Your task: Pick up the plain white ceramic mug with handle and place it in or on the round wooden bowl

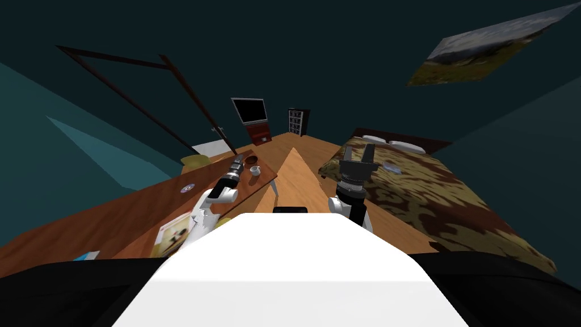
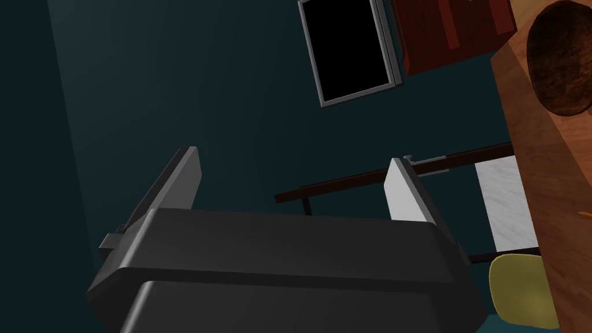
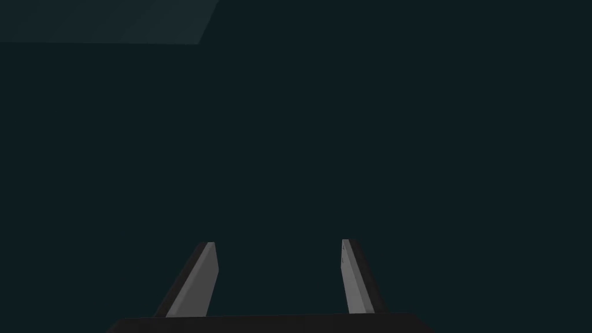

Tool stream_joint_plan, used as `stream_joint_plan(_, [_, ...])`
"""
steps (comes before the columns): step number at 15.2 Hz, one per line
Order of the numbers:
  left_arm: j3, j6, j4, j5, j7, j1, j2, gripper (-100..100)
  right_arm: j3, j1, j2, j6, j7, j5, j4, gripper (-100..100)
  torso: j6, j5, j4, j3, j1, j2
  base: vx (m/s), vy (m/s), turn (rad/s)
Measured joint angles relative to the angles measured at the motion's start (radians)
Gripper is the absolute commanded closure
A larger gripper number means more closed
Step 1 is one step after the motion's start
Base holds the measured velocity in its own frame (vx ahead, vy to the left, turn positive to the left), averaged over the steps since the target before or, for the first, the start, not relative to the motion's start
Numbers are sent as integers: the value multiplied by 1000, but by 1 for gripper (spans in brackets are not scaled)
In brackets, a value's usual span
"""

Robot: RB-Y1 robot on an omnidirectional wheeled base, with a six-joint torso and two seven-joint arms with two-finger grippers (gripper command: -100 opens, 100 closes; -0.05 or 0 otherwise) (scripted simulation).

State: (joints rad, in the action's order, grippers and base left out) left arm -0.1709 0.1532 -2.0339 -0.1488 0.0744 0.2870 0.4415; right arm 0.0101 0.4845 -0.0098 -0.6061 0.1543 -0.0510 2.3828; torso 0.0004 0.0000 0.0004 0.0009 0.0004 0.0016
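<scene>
Largest item noted: a bed (image 1: 431,193) with a mottled brown and tan cover, lying to my right across a strip of wooden floor (image 1: 295,170). To my left stands a long wooden table (image 1: 113,218), which carries the task's things at its far end. On the wall past that end hangs a dark television (image 1: 249,110) above a red-brown cabinet (image 1: 260,134), and a yellow chair (image 1: 196,162) sits by the table's far corner. My right claw (image 1: 358,153) is raised upright over the near edge of the bed; its fingers (image 3: 202,283) stand spread with nothing between them. My left claw (image 2: 295,188) reaches out over the far end of the table, its fingers (image 2: 184,179) likewise spread wide and holding nothing. The round, dark brown bowl (image 1: 251,159) rests on the table near the far edge, off to the side of the left claw rather than between its fingers. The white mug (image 1: 255,170) stands upright on the table just beside the bowl, on the side nearer me, and just to the right of the left claw; I see no contact between them. A small disc (image 1: 187,188) lies flat on the table closer to me, well apart from the mug.
</scene>
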Motion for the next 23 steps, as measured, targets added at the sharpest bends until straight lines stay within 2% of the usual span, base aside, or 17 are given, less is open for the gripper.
stream_joint_plan(11, [-73, 220, 127, -47, 68, -51, 62, -100, 0, 0, 0, 0, 0, 0, 0, 0, -1, 0, 0, -1, 1, -2, -5, -7, -103])
stream_joint_plan(23, [-153, 469, 253, -88, 145, -107, 100, -100, 0, 0, 0, 0, 0, 0, 0, 0, 0, 0, -1, -2, 2, -3, 14, 4, -116])
